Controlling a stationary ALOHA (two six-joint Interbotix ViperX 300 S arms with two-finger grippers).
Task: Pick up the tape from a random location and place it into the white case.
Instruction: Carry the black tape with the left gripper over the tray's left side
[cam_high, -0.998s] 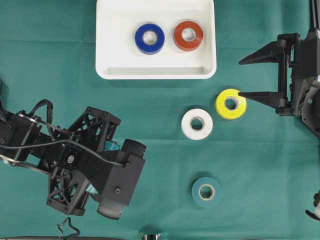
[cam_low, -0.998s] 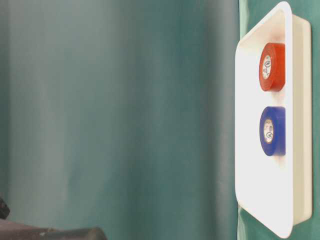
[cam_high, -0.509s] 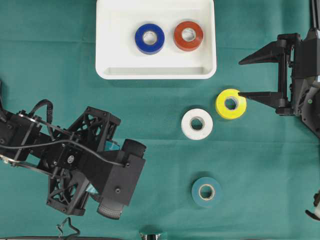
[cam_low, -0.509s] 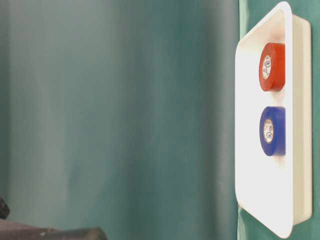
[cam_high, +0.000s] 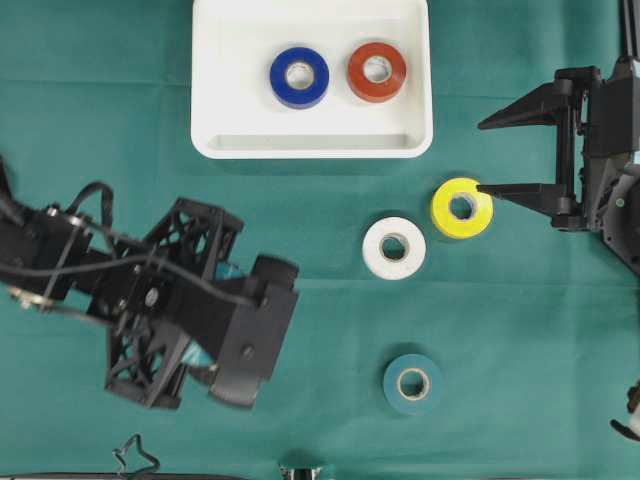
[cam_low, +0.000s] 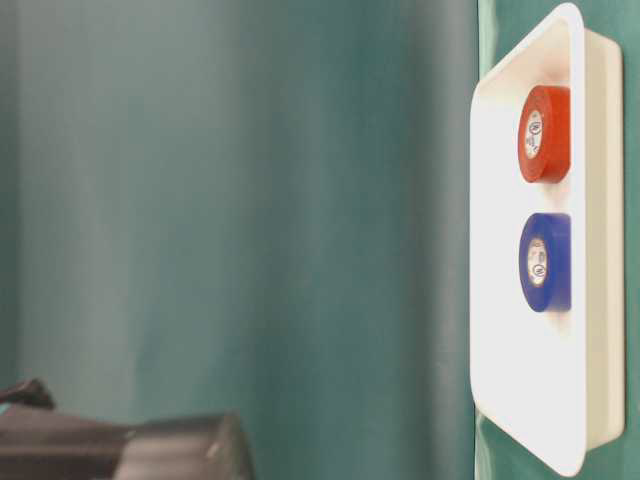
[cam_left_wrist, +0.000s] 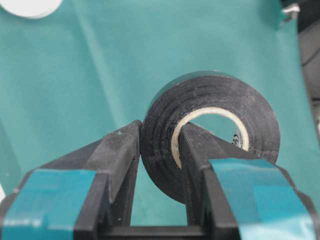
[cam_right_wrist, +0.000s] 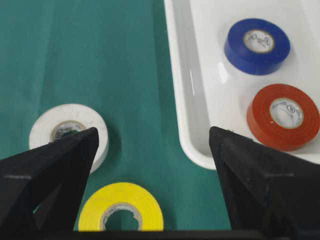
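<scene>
Carrying stage: left gripper (cam_left_wrist: 157, 145) clamped through black tape (cam_left_wrist: 210, 127), probably lifted. Next, across to white case (cam_high: 312, 143) at far edge. Right gripper (cam_high: 500, 155) gaping, empty.

Small print on the tape rolls' inner cores is too blurred to read.

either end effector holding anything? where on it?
Left end effector pinches a black tape roll through its wall, one finger inside the core. Right end effector is open, empty.

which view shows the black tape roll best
The left wrist view: the black tape roll fills it, pinched through its core by the left gripper. Overhead, the arm hides it; the table-level and right wrist views miss it.
</scene>
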